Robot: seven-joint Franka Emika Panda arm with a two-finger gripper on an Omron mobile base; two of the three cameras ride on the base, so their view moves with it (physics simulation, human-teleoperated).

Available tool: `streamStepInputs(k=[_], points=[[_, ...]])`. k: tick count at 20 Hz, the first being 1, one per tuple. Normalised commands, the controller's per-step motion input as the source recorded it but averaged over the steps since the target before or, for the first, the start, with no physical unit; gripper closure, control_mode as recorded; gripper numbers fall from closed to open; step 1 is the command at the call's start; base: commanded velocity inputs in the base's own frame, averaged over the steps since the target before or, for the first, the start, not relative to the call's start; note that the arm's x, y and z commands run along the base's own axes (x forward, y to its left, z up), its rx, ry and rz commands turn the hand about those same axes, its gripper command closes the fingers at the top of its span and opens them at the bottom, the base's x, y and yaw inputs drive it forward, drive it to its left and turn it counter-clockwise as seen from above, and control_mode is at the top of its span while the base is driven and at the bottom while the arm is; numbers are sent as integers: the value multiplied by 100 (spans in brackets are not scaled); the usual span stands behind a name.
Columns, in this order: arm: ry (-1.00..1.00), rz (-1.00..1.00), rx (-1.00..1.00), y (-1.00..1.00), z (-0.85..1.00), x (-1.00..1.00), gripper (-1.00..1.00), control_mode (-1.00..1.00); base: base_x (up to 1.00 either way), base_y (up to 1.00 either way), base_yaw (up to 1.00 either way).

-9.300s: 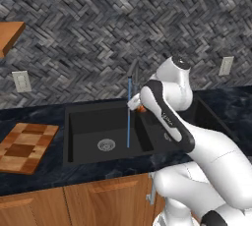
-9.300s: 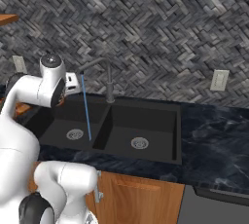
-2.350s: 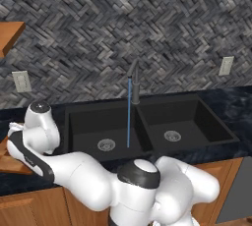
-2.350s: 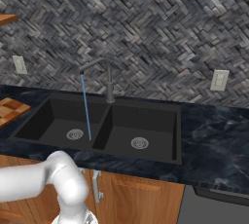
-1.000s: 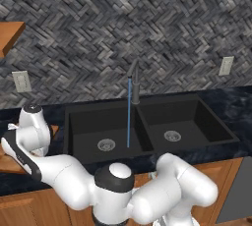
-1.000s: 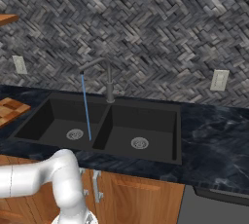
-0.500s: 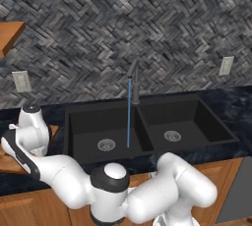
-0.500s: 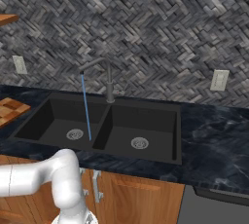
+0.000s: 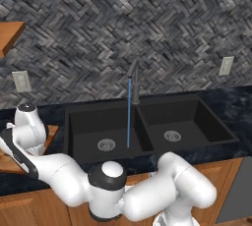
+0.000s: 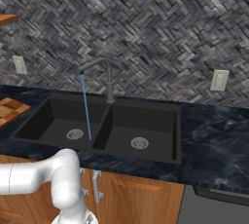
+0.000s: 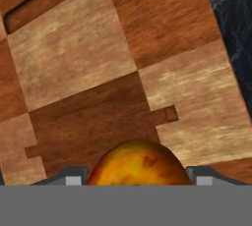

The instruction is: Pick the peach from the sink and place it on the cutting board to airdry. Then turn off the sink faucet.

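One checkered cutting board (image 11: 123, 72) on dark counter (image 10: 214, 135).

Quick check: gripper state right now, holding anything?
Gripper: shut on the peach, over the cutting board.

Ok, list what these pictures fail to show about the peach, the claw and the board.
- Round orange-yellow peach: in the hand view its lower part is cut off by the bottom edge, so contact with the board cannot be told.
- Claw: just the tips show beside the peach; a grip cannot be judged.
- Checkered wooden cutting board: in the left base view the white arm covers most of it; in the right base view the left edge cuts it.
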Motion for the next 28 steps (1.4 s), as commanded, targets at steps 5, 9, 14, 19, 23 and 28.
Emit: streamStepInputs(k=[5, 9, 14, 19, 23, 28], points=[[0, -1, 0, 3, 0, -7, -100, -100, 0, 0, 0], [0, 0, 0, -5, 26, -20, -100, -100, 0, 0, 0], [0, 0, 0, -11, 26, -11, -100, -100, 0, 0, 0], [0, 0, 0, -30, 31, -18, -100, -100, 0, 0, 0], [-4, 1, 1, -51, 54, -40, -100, -100, 0, 0, 0], [-9, 9, 1, -60, 64, -54, -100, -100, 0, 0, 0]])
